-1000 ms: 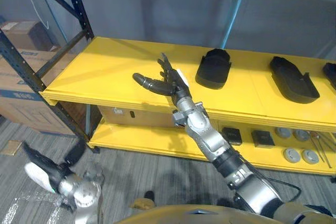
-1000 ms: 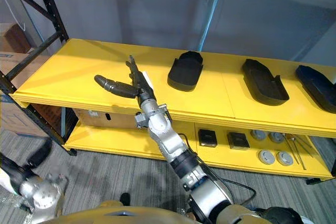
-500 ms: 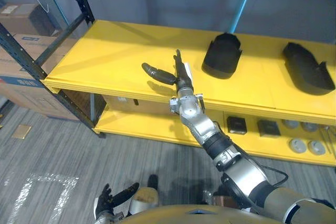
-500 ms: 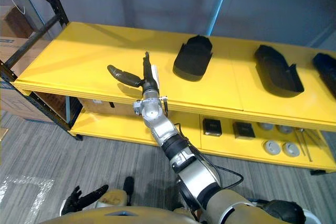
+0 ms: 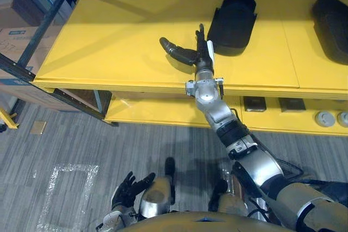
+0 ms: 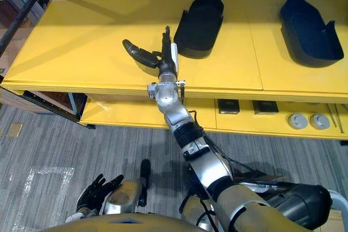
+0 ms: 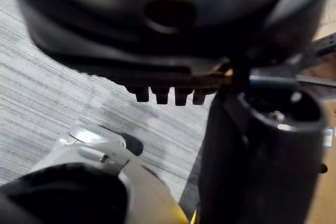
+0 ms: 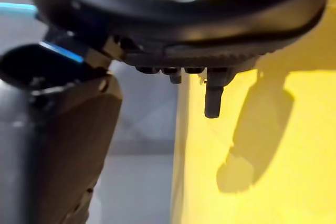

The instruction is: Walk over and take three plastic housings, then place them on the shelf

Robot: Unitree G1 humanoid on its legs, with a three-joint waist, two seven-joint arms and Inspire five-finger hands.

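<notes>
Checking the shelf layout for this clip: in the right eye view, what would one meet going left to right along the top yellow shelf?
Right hand, open above the yellow shelf → black plastic housing → second black plastic housing near the view's right edge.

Even, bright light falls on the yellow shelf [image 6: 81,47], where the right hand [image 6: 164,64] casts a soft shadow.

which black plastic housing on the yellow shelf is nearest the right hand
The left black plastic housing, just beside the right hand; the other housing lies farther right.
</notes>
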